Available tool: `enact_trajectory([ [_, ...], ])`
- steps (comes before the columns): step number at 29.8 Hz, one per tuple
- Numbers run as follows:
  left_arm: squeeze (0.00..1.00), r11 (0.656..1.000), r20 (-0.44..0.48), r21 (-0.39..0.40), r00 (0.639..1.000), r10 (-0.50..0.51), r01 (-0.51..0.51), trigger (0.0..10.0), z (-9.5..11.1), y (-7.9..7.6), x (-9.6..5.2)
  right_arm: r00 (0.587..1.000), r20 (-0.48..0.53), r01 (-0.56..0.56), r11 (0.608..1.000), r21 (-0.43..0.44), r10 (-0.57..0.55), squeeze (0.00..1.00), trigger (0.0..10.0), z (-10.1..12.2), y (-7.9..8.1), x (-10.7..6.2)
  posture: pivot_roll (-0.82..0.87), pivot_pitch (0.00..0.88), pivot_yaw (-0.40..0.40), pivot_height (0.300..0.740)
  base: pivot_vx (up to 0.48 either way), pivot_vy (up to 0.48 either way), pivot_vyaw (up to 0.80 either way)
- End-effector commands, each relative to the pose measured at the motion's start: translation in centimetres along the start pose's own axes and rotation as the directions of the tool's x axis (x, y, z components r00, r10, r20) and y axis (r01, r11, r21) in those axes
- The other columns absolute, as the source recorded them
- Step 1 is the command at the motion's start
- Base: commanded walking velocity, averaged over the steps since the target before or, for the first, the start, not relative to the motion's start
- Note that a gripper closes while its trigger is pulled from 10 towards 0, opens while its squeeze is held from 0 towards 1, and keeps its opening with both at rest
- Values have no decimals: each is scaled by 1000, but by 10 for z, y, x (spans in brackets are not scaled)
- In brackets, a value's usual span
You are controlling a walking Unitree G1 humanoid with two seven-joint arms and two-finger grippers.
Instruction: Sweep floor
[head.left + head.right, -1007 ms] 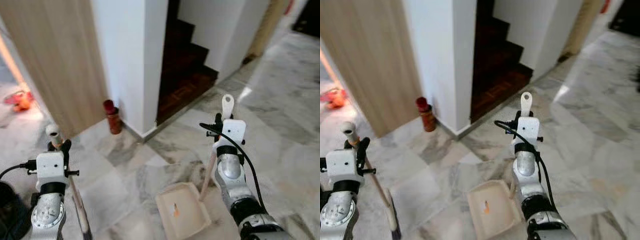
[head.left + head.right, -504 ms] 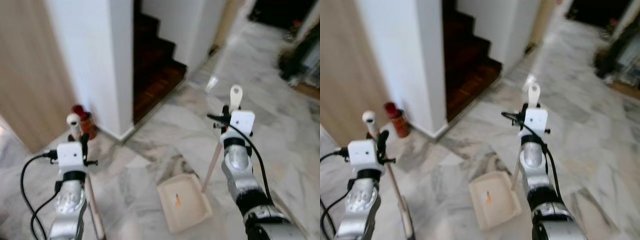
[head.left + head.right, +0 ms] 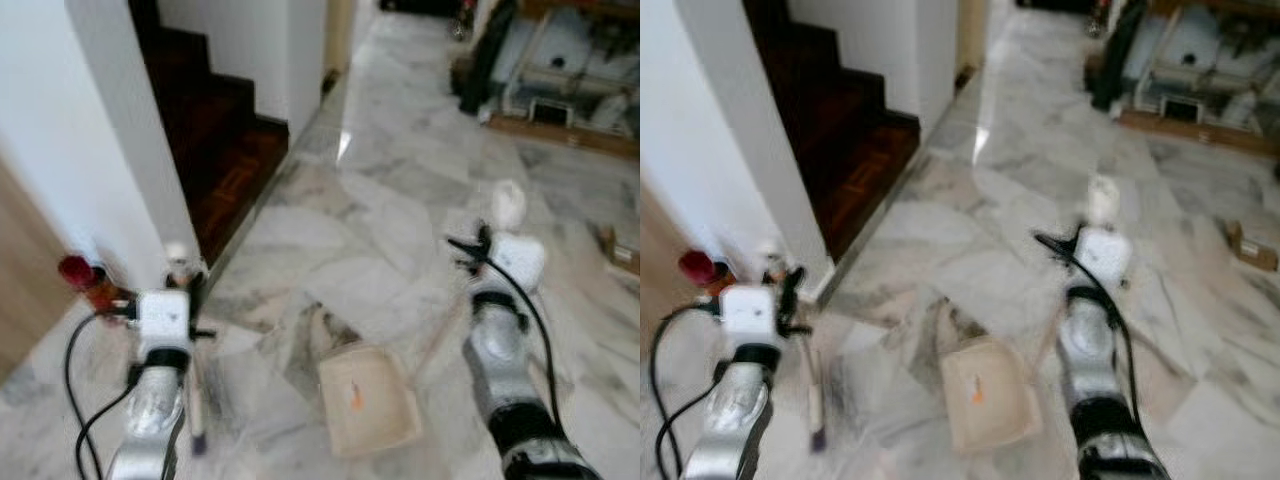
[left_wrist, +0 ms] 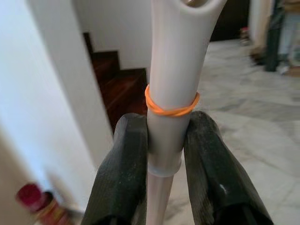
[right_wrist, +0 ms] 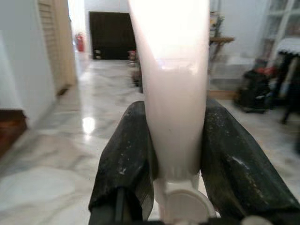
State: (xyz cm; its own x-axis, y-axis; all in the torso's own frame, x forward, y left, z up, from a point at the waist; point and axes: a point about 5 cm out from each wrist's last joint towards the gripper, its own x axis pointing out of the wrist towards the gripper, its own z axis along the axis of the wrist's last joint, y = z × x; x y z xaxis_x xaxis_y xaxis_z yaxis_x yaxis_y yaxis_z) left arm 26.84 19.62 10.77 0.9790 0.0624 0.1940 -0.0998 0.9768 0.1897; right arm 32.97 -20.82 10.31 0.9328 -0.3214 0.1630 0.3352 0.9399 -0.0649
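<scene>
The left gripper is clamping the broom handle, its two black fingers pressing against either side of the pale shaft just below an orange rubber band. The broom is standing close to upright, its long axis running from the rounded top above the gripper down to the dark head that is resting on the marble floor, to the left of the dustpan.

The right gripper is closing its jaws tight on the dustpan handle, a broad whitish shaft that is filling the gap between the fingers. This handle is leaning, its long axis slanting from the top near the gripper down and leftward to the pan's rear edge.

The dustpan, cream-coloured and shallow, is lying flat on the floor between the two arms, with a small orange scrap sitting inside it.

Left of the dustpan and farther back, a white wall corner is standing beside dark wooden stairs. A red can is sitting at the wall's base. The head views are blurring, but the far clutter beyond the dustpan can still be made out.
</scene>
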Motion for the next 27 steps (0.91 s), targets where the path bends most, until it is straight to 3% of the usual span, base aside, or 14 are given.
enact_trajectory([
  [1,0,1000,10,-8,1000,11,-11,10000,3,4,3,998,62,-34,999,26,32,0,10000,16,14,4,102,0,-14,740,0,0,-788],
  [8,0,997,6,-14,997,71,-71,10000,0,6,5,994,53,-92,995,29,91,0,10000,19,25,7,130,0,-37,740,0,0,-788],
  [16,0,1000,12,-19,1000,-16,16,10000,4,-4,7,997,51,-64,996,62,61,0,10000,18,31,5,141,0,14,740,0,0,-788],
  [21,0,1000,4,-15,1000,-16,16,10000,2,-4,6,993,49,-109,991,74,105,0,10000,16,39,-2,131,0,14,740,0,0,0],
  [27,0,1000,1,-18,1000,-19,19,10000,3,-9,8,991,46,-130,990,58,128,0,10000,15,39,-2,124,0,12,740,0,0,0],
])
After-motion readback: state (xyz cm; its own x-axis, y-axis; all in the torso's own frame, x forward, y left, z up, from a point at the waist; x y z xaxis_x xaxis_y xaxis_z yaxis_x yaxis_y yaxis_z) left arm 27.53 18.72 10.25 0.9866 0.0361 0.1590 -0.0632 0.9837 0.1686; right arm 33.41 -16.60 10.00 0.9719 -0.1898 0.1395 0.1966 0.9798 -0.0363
